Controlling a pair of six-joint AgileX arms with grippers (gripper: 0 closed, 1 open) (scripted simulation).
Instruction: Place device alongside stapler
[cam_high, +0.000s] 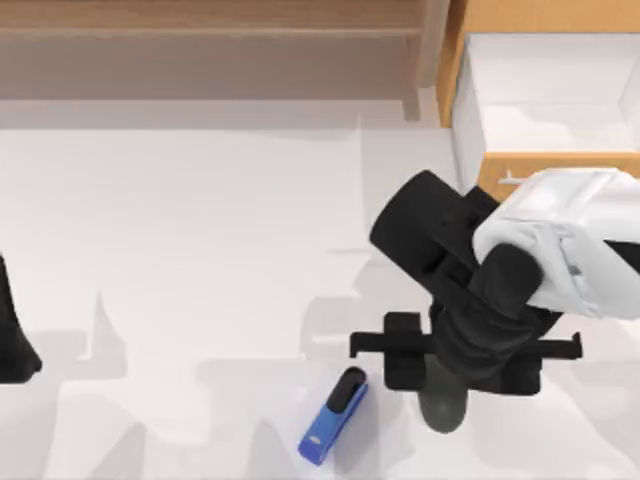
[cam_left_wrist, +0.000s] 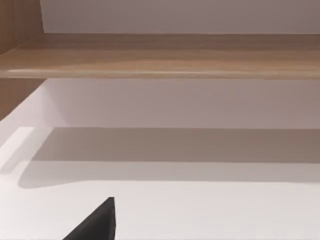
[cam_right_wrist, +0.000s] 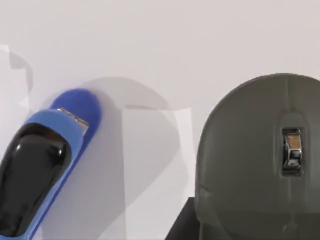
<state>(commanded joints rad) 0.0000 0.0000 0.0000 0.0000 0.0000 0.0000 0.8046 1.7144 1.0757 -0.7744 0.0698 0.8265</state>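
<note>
The stapler (cam_high: 334, 417), blue with a black top arm, lies slanted near the table's front edge, and its blue body (cam_right_wrist: 47, 165) also fills one side of the right wrist view. The device (cam_high: 443, 407), a dark grey mouse-like oval, sits just right of it and apart from it. The right wrist view brings it close, showing the device (cam_right_wrist: 250, 165) with its scroll wheel. My right gripper (cam_high: 455, 385) is directly over the device and shut on it, one black finger (cam_right_wrist: 181, 222) against its side. I cannot tell whether the device touches the table.
My left arm (cam_high: 12, 345) is parked at the table's left edge, and a black part of it (cam_left_wrist: 97, 222) shows in its wrist view. A wooden shelf (cam_high: 200, 40) runs along the back. A wooden cabinet with a white inside (cam_high: 540, 90) stands at the back right.
</note>
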